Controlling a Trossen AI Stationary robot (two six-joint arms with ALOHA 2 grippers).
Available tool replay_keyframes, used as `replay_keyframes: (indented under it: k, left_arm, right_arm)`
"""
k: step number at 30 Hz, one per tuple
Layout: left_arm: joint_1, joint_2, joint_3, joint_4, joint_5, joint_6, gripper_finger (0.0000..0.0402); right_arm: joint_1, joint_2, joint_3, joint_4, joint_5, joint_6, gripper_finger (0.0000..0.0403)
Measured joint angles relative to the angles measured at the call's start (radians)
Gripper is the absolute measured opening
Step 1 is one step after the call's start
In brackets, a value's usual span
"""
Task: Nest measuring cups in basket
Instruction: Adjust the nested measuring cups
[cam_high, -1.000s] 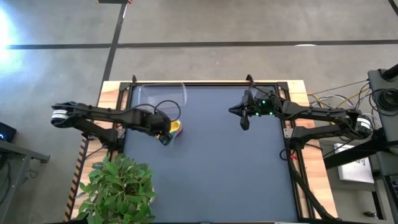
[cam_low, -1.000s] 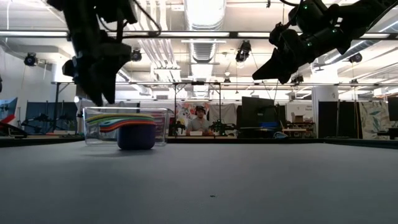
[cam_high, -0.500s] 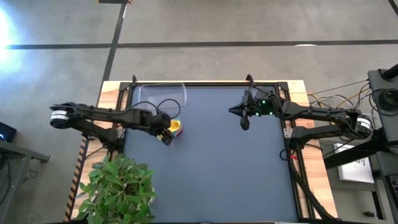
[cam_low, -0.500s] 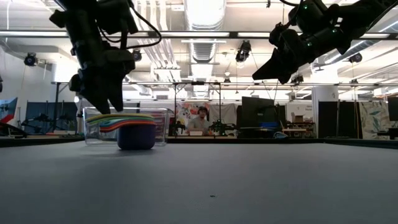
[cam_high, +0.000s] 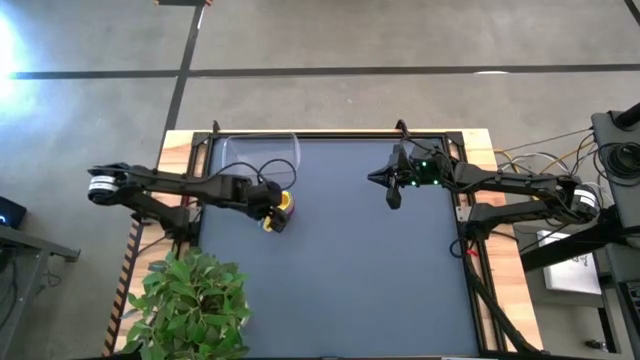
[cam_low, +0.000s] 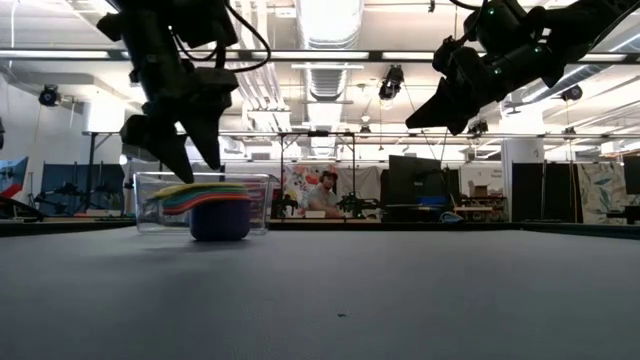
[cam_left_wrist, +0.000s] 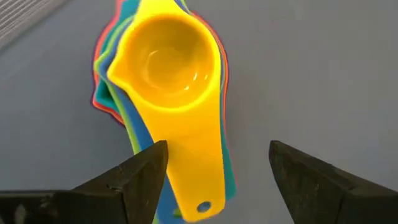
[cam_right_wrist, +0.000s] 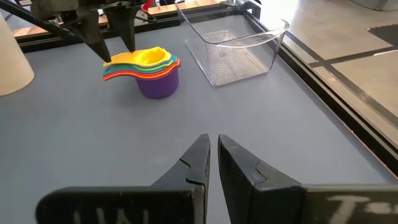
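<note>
The measuring cups (cam_right_wrist: 146, 70) stand nested in one stack on the table, purple at the bottom, yellow (cam_left_wrist: 168, 62) on top, handles fanned to one side. The stack stands outside the clear basket (cam_right_wrist: 239, 46), just in front of it (cam_high: 260, 158). My left gripper (cam_left_wrist: 214, 165) is open above the handles, one finger on either side of them, and I see no touch; it also shows in the low view (cam_low: 187, 160). My right gripper (cam_right_wrist: 212, 152) hangs high over the table's far right part (cam_high: 393, 192), its fingers all but together and empty.
A leafy plant (cam_high: 190, 300) stands at the table's near left corner, below my left arm. A white pot side (cam_right_wrist: 12, 59) shows beside the stack. The dark mat (cam_high: 380, 280) stretches bare over the middle and right. A person sits in the room behind (cam_low: 322, 195).
My left gripper has gone a little toward the table's right edge, over the stack's handles, and has opened: in the low view its fingers now stand apart. The stack has stayed in place on the table.
</note>
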Motion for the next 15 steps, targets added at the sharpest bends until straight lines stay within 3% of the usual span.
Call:
replay_keyframes:
  k: [15]
  left_arm:
    - [-0.003,0.084,0.180,-0.217,-0.072,0.049,0.0264]
  right_arm:
    - [0.000,0.000,0.000,-0.027,0.000,-0.021,0.0022]
